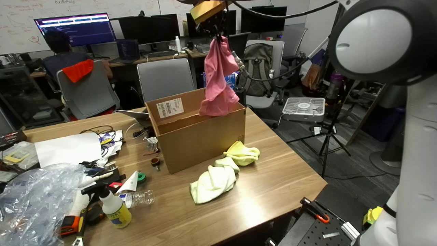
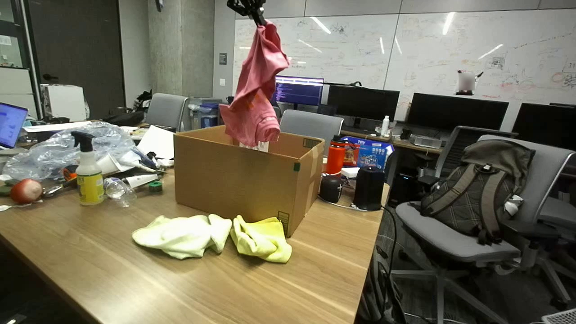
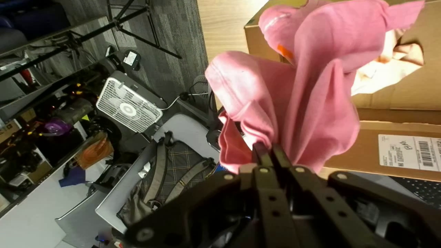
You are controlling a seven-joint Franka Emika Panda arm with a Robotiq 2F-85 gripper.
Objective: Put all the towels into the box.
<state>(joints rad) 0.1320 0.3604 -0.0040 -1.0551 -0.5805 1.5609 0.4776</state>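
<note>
In an exterior view, a broad, marker-scrawled whiteboard (image 2: 486,54) marked by white streaks of reflected light (image 2: 321,25) covers much of a light grey wall (image 2: 351,7). Left of it stand a grey concrete column (image 2: 166,49) and a dark door (image 2: 76,63). Before the whiteboard stands a row of flat monitors (image 2: 363,104), one lit purple, the others black. Grey-backed office chairs (image 1: 166,80) stand near the brown wood-grained bench (image 1: 273,188), whose top gleams, and the floor (image 3: 179,31) is streaked dark grey carpet.

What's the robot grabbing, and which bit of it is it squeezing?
It holds the soft pink cloth towel, pinched by its bunched-up top end in the black two-fingered gripper; the rest hangs loose below.
</note>
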